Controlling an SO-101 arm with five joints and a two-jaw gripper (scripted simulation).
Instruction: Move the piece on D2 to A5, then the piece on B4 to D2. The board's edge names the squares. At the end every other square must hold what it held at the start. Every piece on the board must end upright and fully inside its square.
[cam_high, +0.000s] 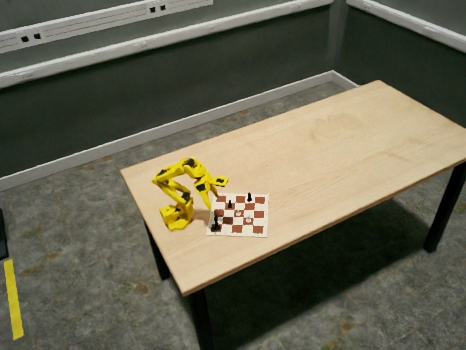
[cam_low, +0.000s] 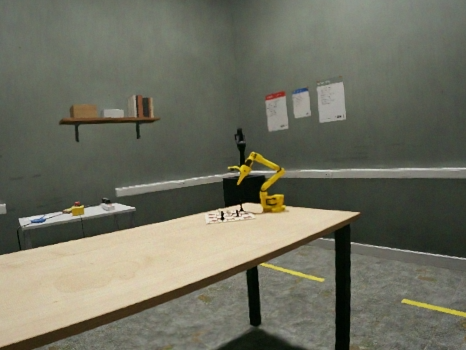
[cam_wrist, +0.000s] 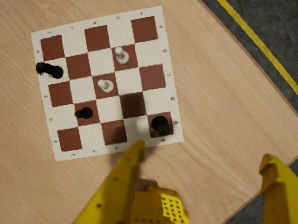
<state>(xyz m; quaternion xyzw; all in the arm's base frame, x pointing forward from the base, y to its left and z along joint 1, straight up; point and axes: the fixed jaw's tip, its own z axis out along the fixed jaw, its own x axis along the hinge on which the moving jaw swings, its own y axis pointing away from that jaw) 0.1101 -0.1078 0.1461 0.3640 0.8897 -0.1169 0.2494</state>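
In the top view the jaws stand partly open with nothing between them, carried by the yellow arm (cam_high: 184, 192) above the chessboard's (cam_high: 259, 232) 10 o'clock corner, with three black pieces and two white ones upright on the board. In the exterior view the arm bends over the board on the wooden surface (cam_low: 150, 260). In the wrist view the yellow fingers hang above bare wood at the board's 6 o'clock edge; the nearest black piece (cam_wrist: 161, 125) sits in the 5 o'clock corner square, and the edge letters are too small to tell which piece is on D2.
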